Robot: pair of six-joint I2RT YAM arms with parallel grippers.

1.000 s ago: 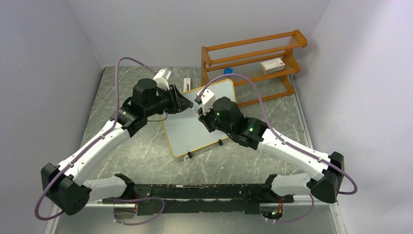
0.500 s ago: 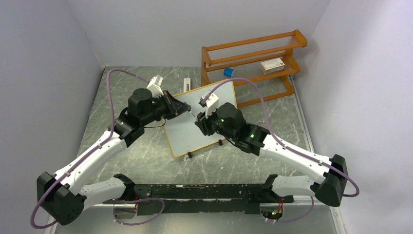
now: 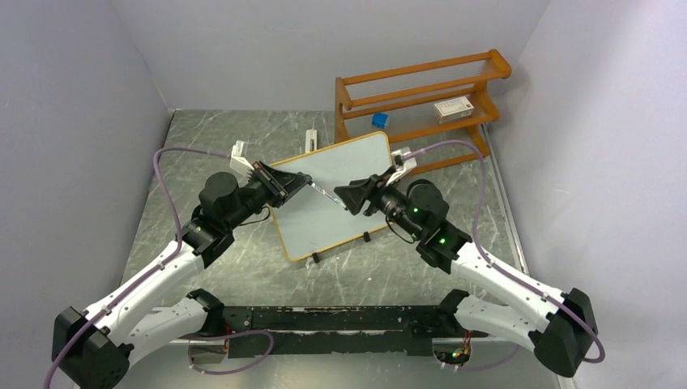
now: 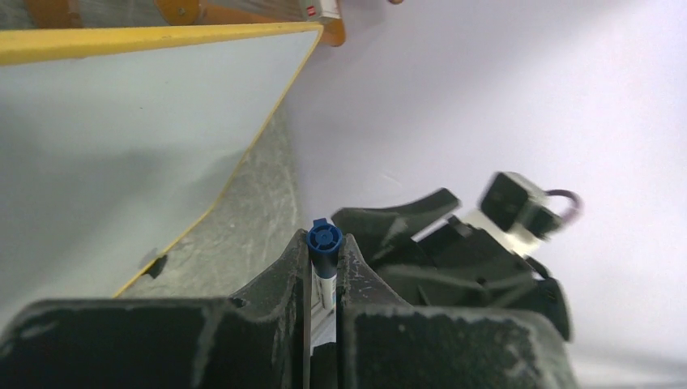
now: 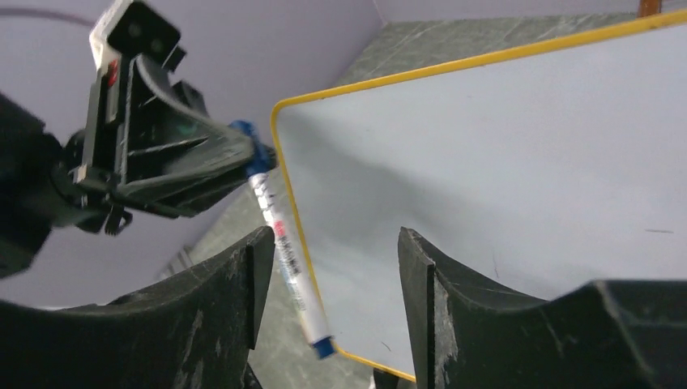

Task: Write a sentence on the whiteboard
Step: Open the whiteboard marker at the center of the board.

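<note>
Whiteboard lies blank just beside my left pincer, which squeezes the blue marker, its long body pointing toward my right pincer, spread apart and empty.

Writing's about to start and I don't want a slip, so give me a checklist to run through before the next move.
1. Grip of the left end effector on the marker: ok, shut on its blue end.
2. Release by the right end effector: ok, it is open and not clamping the marker.
3. Clearance between the right end effector and the marker: cannot tell, the marker runs close along its inner side.
4. Cap off the marker: cannot tell, the free end is small and blue.
5. Space to write on the whiteboard: ok, there are no words on it.
</note>
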